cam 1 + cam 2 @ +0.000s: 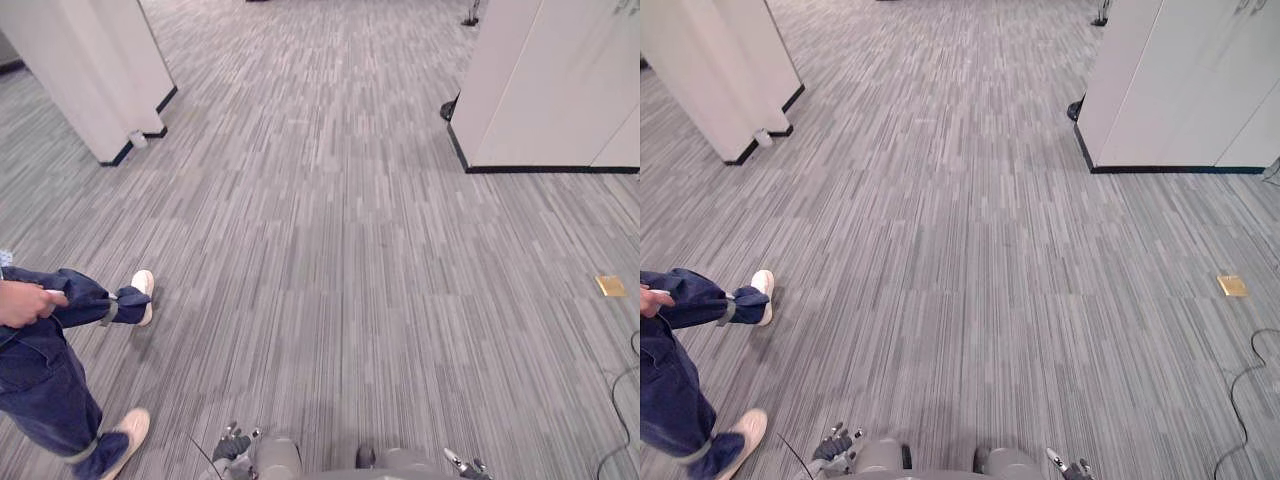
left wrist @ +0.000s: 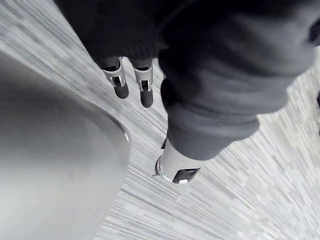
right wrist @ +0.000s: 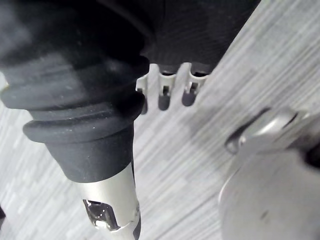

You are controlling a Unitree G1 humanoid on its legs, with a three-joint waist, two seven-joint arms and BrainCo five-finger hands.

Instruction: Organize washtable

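Note:
Grey striped carpet (image 1: 330,220) stretches ahead of me. My left hand (image 1: 232,443) hangs low at the bottom edge, left of centre. In the left wrist view its fingers (image 2: 145,90) and thumb (image 2: 177,167) are relaxed over the carpet and hold nothing. My right hand (image 1: 465,465) hangs at the bottom edge, right of centre. The right wrist view shows its fingers (image 3: 165,95) and thumb (image 3: 110,210) loose as well, with carpet and part of my own body beyond them.
A person in blue jeans (image 1: 40,370) and white shoes (image 1: 143,290) stands close at my left. A white partition (image 1: 95,70) rises at the far left, white cabinets (image 1: 550,80) at the far right. A brass floor plate (image 1: 610,286) lies to the right.

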